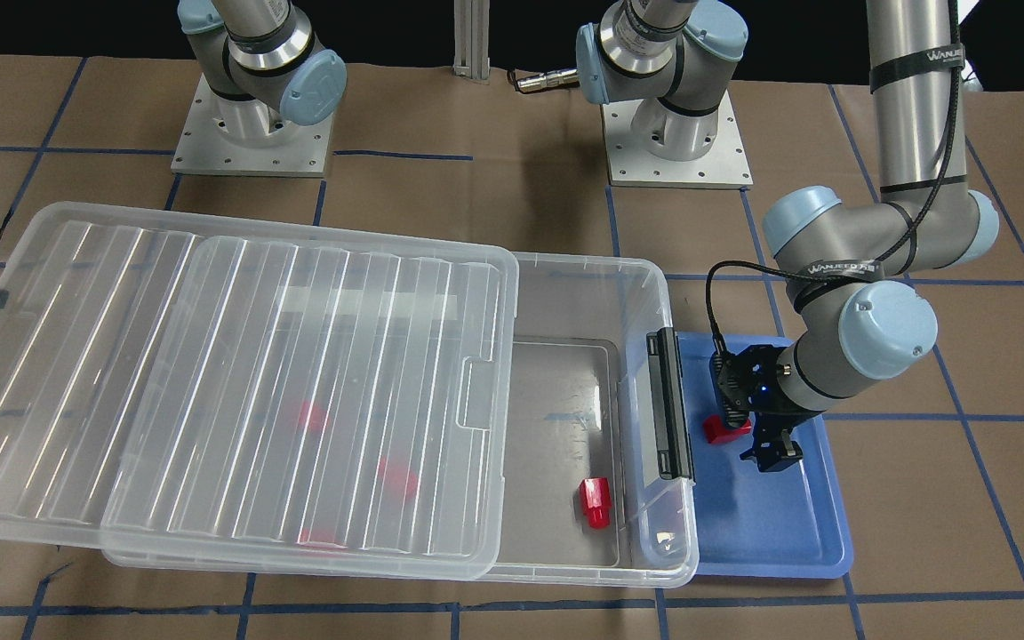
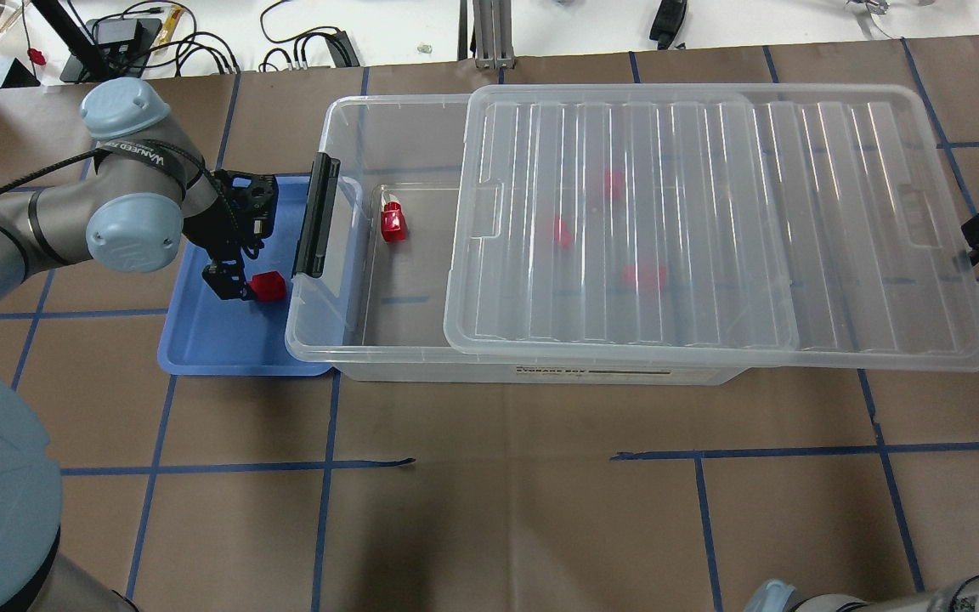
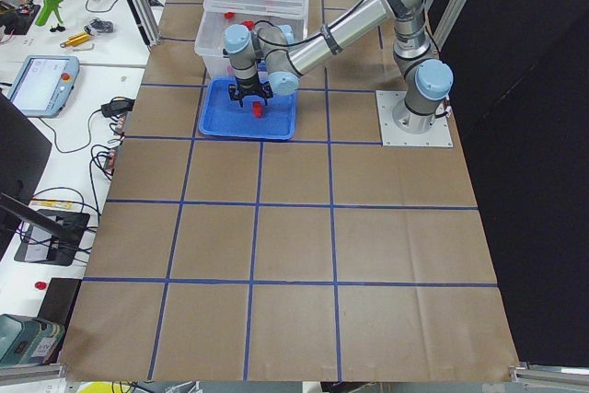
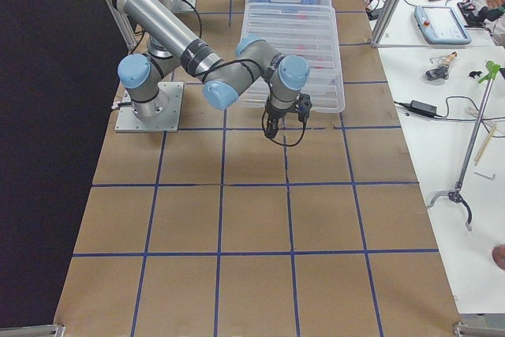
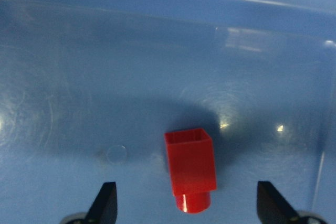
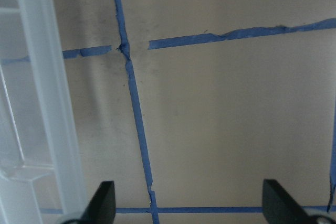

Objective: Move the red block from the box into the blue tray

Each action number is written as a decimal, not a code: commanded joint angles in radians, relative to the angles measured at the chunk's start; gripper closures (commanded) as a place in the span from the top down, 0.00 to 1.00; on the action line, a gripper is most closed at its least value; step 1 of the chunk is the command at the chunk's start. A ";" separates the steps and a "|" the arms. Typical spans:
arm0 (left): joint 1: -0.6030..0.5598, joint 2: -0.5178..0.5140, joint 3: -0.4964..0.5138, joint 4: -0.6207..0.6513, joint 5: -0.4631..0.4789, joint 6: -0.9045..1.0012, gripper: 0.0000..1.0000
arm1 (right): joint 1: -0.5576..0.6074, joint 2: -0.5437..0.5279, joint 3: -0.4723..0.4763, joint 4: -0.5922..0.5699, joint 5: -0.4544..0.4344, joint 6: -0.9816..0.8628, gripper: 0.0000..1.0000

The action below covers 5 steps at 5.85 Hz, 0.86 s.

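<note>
Front-facing view: the red block (image 1: 725, 430) sits in the blue tray (image 1: 796, 533). The tray lies against the latch end of the box (image 1: 654, 542), toward the edge of the worktop (image 1: 494, 204) on the robot's left. The left gripper (image 1: 772, 458) hangs low over the tray, wrist bent down.

Overhead view: more red blocks lie in the box, most under the lid (image 2: 710, 212).

Left wrist view: the jaws stand wide apart with the block free between them. I judge the placing all but done. Next I need a straight lift clear of the block.

Right wrist view: the right gripper (image 6: 189, 203) is spread over bare worktop by the lid's edge.
</note>
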 commanded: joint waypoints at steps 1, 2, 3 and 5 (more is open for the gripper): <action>-0.010 0.119 0.052 -0.179 -0.011 -0.102 0.94 | 0.057 -0.021 0.019 0.005 0.042 0.039 1.00; -0.022 0.185 0.107 -0.312 -0.012 -0.137 0.94 | 0.067 -0.039 0.035 0.005 0.045 0.062 1.00; -0.050 0.231 0.162 -0.428 -0.012 -0.212 0.94 | 0.097 -0.044 0.048 0.005 0.056 0.067 1.00; -0.126 0.283 0.230 -0.513 0.000 -0.340 0.94 | 0.151 -0.052 0.049 0.007 0.076 0.095 1.00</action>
